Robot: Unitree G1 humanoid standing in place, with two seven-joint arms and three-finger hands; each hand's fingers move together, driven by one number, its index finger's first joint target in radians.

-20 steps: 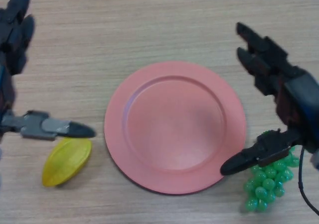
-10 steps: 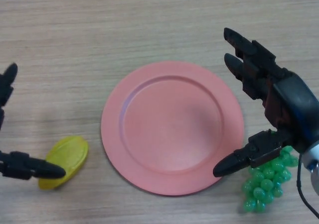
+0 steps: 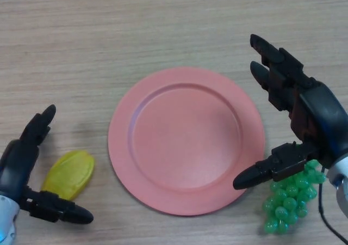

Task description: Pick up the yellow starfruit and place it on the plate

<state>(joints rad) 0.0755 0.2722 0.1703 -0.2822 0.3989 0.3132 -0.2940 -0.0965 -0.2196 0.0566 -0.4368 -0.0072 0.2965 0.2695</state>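
Yellow starfruit (image 3: pixel 69 175) flat on the wooden table (image 3: pixel 136 32), at lower left, just beside the left rim of the pink plate (image 3: pixel 186 140) but apart from it, long axis tilted diagonally with the upper end toward the plate. Plate bare, centred on the table. Left hand (image 3: pixel 22 171) at the lower left corner, fingers apart and relaxed: upper fingers extended up and to the right above the starfruit's left end, thumb (image 3: pixel 65 212) stretched rightward just below the fruit. Starfruit bracketed between fingers and thumb; contact with either not discernible, no clamping visible. Fruit resting on the table, not lifted. Right hand (image 3: pixel 304 120) at the right side of the plate, fingers spread and straight: two upper fingers pointing up and to the left past the plate's right edge, thumb (image 3: pixel 261 172) angled down and left with its tip over the plate's lower right rim. Nothing held. Bunch of green grapes (image 3: pixel 285 204) on the table at lower right, just beside the plate's lower right edge, partly covered by the right hand's thumb base.
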